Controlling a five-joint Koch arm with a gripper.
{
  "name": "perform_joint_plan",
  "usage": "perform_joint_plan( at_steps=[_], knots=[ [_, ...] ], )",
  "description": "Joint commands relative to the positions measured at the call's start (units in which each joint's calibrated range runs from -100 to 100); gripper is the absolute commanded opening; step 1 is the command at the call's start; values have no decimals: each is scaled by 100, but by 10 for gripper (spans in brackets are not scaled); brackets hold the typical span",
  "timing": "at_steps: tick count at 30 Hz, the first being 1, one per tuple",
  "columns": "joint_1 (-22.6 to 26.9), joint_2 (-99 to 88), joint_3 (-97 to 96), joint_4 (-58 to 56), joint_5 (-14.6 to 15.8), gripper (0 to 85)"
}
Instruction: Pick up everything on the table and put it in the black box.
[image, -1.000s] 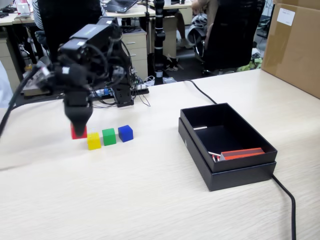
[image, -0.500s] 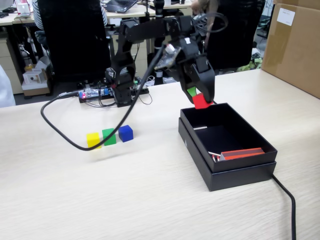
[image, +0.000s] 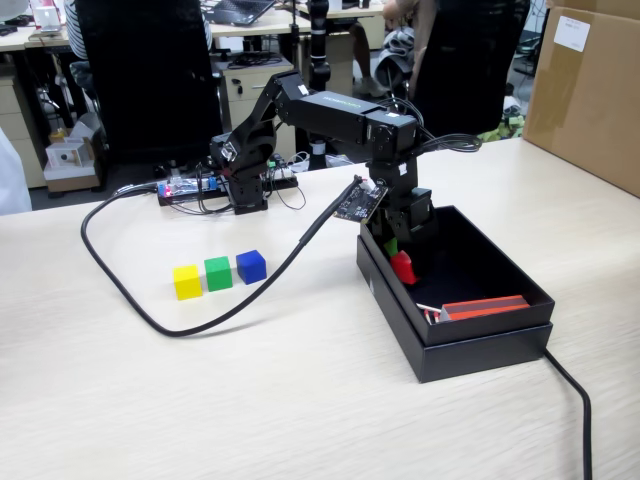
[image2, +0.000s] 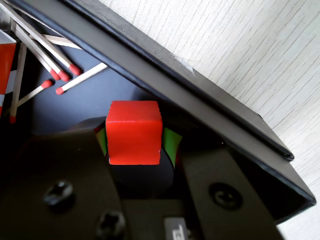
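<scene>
While the arm reaches down inside the black box (image: 470, 352), the gripper (image2: 134, 145) has its jaws pinching the red cube (image2: 133, 131) between green-lined pads, close to the box's left wall in the fixed view. Red-tipped matches (image2: 42, 55) lie on the box floor near the cube. On the desk (image: 250, 400), 3 cubes sit in a row: yellow cube (image: 187, 281), green cube (image: 218, 273), blue cube (image: 251, 266).

Glossy cubes, matt box, as I saw them.
The red cube (image2: 134, 131) looked smooth, shiny plastic; the black box (image: 480, 350) was matt card; the table (image: 250, 400) was pale wood-grain.
</scene>
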Motion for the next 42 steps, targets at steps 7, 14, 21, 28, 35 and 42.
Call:
perform_joint_plan(
  at_steps=[7, 14, 21, 28, 35, 42],
  knots=[
    [-78, -1726, 287, -24, -190, 384],
    [-230, -3768, -302, -24, -381, 431],
    [-1304, -6614, -2732, -24, -1001, 463],
    [-2198, -6843, -4165, -7, -1343, 464],
    [-2838, -5994, -4854, 391, -1563, 463],
    [-3233, -4743, -5017, 1039, -1812, 463]
  ],
)
